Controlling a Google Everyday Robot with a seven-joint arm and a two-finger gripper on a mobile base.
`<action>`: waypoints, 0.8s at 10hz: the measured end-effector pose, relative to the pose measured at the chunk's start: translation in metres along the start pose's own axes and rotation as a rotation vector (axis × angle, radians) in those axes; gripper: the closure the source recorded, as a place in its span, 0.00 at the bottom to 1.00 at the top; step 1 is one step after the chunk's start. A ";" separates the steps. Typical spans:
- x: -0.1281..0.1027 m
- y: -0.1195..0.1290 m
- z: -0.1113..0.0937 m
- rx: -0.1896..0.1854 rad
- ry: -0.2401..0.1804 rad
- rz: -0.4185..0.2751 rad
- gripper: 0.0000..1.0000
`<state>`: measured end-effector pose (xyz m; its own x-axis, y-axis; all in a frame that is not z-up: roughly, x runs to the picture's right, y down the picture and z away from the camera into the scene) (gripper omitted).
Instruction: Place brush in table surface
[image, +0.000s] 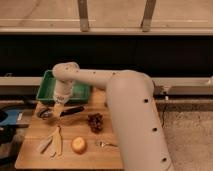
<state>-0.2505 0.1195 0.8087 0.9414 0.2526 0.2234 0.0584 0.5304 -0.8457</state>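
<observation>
1 brush (69, 110) is in the air above the table surface (35, 131) just below the green tray (47, 89); the gripper (59, 107) is holding it. Probably light, stiff; grasp mid-handle.

The gripper (58, 108) is cream-white over the light-brown table (40, 126), near a green tray (49, 86) and black-handled brush (67, 111).

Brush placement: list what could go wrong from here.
1. The end effector sits low over the table surface near its left edge; a brush released there could roll off.
2. The green tray is right behind the wrist, so pulling back could bump it.
3. The arm hides the table's right side, so whatever lies there could be swept unnoticed.
</observation>
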 end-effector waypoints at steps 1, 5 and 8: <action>0.002 -0.002 -0.001 -0.005 0.000 0.003 0.86; 0.009 -0.004 -0.002 -0.015 0.001 0.014 0.45; 0.012 -0.006 -0.002 -0.021 0.002 0.022 0.23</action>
<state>-0.2390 0.1174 0.8149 0.9434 0.2619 0.2037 0.0449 0.5076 -0.8604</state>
